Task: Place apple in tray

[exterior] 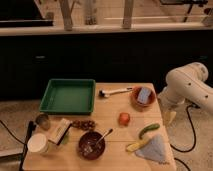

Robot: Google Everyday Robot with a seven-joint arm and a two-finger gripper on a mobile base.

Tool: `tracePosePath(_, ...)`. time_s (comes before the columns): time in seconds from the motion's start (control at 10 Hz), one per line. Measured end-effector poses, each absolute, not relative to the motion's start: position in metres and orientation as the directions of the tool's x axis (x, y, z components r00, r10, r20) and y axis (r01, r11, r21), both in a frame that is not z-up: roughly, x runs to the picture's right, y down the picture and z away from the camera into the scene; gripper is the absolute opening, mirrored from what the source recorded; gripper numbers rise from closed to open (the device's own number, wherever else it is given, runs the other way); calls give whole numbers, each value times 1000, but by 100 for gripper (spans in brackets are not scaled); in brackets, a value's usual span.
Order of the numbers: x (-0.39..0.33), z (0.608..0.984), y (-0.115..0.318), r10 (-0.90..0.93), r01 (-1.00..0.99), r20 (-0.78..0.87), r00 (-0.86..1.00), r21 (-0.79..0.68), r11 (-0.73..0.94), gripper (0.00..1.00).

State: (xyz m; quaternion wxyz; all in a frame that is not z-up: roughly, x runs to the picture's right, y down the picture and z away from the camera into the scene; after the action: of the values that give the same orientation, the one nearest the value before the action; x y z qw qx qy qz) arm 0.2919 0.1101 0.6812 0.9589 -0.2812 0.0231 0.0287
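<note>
- One gripper (169, 118), fingers spread with nothing between them, just off the right edge of the counter (110, 111).
- One apple (124, 118).
- One green tray (67, 97), far left.
- Two bowls: an orange bowl (134, 95) far right, a brown bowl (81, 143) near the front.
- One blue sponge (144, 94), in the orange bowl.
- One spoon (104, 135), in the brown bowl.
- One white-handled brush (116, 91).
- One green vegetable (149, 130) and one yellow piece (136, 146), near right.
- One grey cloth (154, 149).
- Two cups at the left: a white cup (38, 143), a metal cup (43, 120).
- One small box (59, 131).
- One dark brown cluster (83, 124).
</note>
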Motion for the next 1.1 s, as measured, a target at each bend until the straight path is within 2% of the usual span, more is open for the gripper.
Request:
tracePosePath(0.7,288,685,115,18,-51,-68,998,-538,841,80)
tracePosePath(1.1,250,703,128,-63,17,-66,996,-538,842,80)
